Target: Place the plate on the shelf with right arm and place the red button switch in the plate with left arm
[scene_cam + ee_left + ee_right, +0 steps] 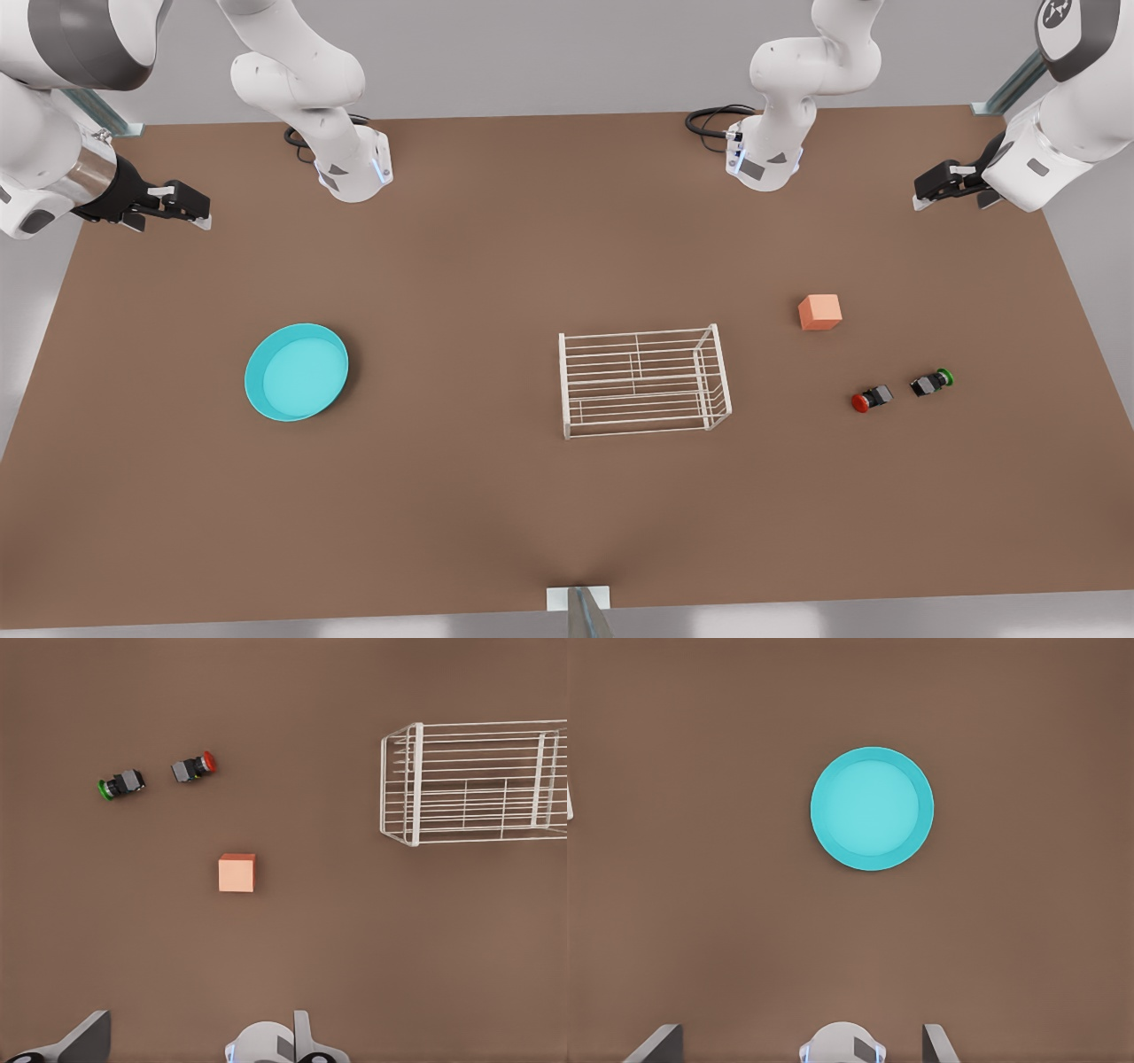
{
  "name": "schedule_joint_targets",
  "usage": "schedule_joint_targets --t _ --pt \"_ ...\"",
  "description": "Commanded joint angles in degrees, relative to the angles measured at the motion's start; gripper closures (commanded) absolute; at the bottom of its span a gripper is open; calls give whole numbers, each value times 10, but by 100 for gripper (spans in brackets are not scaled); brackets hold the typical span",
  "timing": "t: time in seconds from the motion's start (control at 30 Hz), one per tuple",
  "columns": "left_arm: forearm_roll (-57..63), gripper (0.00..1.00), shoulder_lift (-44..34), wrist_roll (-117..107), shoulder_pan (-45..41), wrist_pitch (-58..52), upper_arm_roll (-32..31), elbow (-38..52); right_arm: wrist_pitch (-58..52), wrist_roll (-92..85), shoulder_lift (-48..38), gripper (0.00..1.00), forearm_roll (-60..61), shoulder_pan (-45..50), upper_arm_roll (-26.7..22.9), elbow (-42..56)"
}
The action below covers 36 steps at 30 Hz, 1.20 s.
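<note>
The turquoise plate (297, 371) (872, 809) lies flat on the brown table at the front view's left. Near the middle stands the white wire shelf (644, 381) (478, 784), with nothing on it. The red button switch (870, 399) (195, 767) lies on its side at the front view's right, beside a green-capped one (932, 382) (120, 784). My right gripper (197, 213) (799, 1029) hangs open high over the table's far left, well away from the plate. My left gripper (923, 197) (199, 1020) hangs open at the far right, apart from the switches.
An orange cube (819, 312) (237, 873) sits between the shelf and the switches, nearer the far side. Both arm bases (354, 173) (764, 159) stand at the table's far edge. A metal post (580, 607) rises at the front edge.
</note>
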Motion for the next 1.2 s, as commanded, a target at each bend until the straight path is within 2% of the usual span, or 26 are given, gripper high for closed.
schedule_joint_targets --t 0.0,0.17,0.23,0.37,0.43,0.53,0.6,0.67,0.77,0.83,0.97,1.07,1.1,1.13,1.17 --pt "24 0 84 80 -29 335 -24 -72 83 -48 164 0 -2 49 -35 110" --pt "24 0 84 96 -26 337 -24 -72 62 -42 155 0 -1 50 -39 111" --pt "24 0 91 345 -44 338 -29 -73 62 -46 155 0 -3 49 -38 111" --pt "20 0 130 623 -72 345 -32 -83 55 -44 157 0 -1 49 -38 108" --pt "27 0 141 655 -64 351 -30 -83 69 -40 205 0 70 22 -38 77" --pt "20 0 144 796 -29 366 -29 -83 137 -48 241 0 82 23 -35 42" --pt "27 0 155 802 -17 368 -30 -82 201 -48 242 0 83 29 -35 -25" --pt "24 0 181 810 -4 401 -30 -83 240 -66 251 0 91 25 -35 -47" --pt "11 0 216 841 5 458 -30 -97 287 -157 271 0 95 4 -35 -63" --pt "12 0 221 838 9 495 -30 -109 288 -213 279 0 147 -23 -35 -64" --pt "16 0 232 837 34 503 -30 -123 293 -334 292 0 150 -79 -35 -64" --pt "14 0 262 845 52 527 -30 -121 351 -420 322 0 142 -100 -45 -64" --pt "15 0 265 848 53 528 -30 -121 365 -439 322 0 139 -113 -44 -80" --pt "15 0 268 855 57 526 -30 -121 459 -488 272 0 142 -112 -44 -190" --pt "15 0 268 863 62 520 -30 -123 475 -489 251 0 145 -111 -45 -230"
